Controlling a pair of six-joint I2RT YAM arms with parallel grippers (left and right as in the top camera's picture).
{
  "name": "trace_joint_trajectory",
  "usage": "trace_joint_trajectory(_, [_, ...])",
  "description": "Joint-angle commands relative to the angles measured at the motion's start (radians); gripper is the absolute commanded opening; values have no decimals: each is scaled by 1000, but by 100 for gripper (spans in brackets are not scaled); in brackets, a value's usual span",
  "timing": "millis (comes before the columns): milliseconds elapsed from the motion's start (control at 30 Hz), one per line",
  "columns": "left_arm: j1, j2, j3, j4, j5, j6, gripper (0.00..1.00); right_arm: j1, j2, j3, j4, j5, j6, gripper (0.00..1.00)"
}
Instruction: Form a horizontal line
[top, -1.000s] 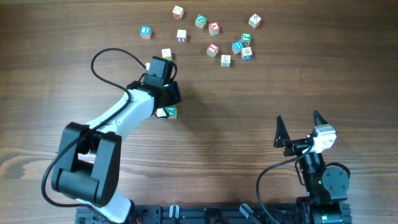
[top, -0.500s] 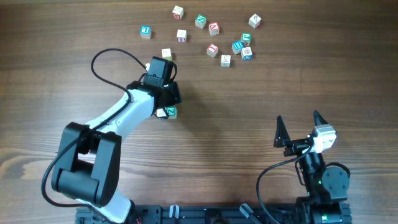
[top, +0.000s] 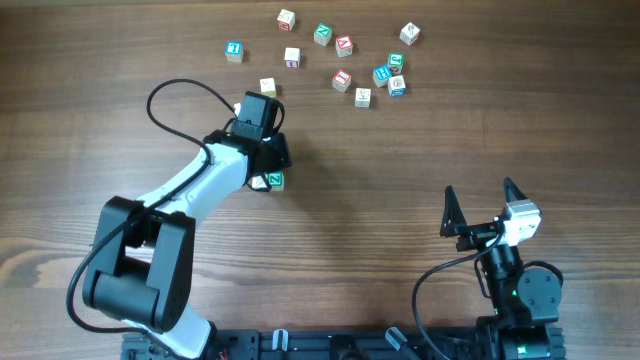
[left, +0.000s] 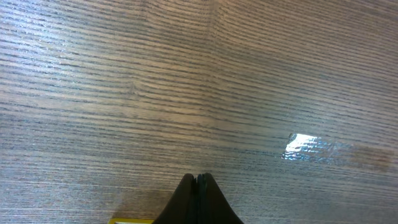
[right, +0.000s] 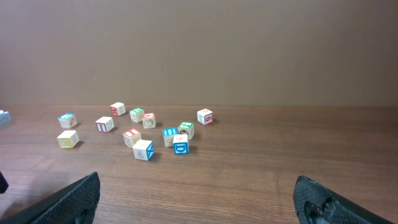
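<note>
The horizontal line (top: 268, 181) shows as a white cube and a green cube side by side at mid-table, partly under my left arm. My left gripper (top: 264, 172) points down right at them, shut with nothing between its fingers. In the left wrist view the gripper (left: 198, 179) is shut over bare wood, with a yellow cube edge (left: 132, 220) at the bottom left. My right gripper (top: 480, 192) stands wide open and empty near the front right; in the right wrist view the gripper (right: 199, 193) faces the scattered cubes from far off.
Several loose letter cubes (top: 362, 97) lie scattered along the far side, from a blue-faced one (top: 234, 51) at the left to a white one (top: 409, 34) at the right. A cream cube (top: 268, 87) sits just beyond the left wrist. A black cable (top: 165, 95) loops over the left arm.
</note>
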Motion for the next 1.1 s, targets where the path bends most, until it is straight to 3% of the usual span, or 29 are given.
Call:
trace_joint_trajectory(0, [-3, 10, -1, -16, 9, 8, 4, -4, -8, -1, 6, -12, -9, 100])
trace_joint_trajectory(933, [-3, 10, -1, -36, 8, 8, 4, -4, -8, -1, 6, -12, -9, 100])
trace_joint_trajectory(1067, [-2, 9, -1, 28, 8, 8, 4, -4, -8, -1, 6, -12, -9, 100])
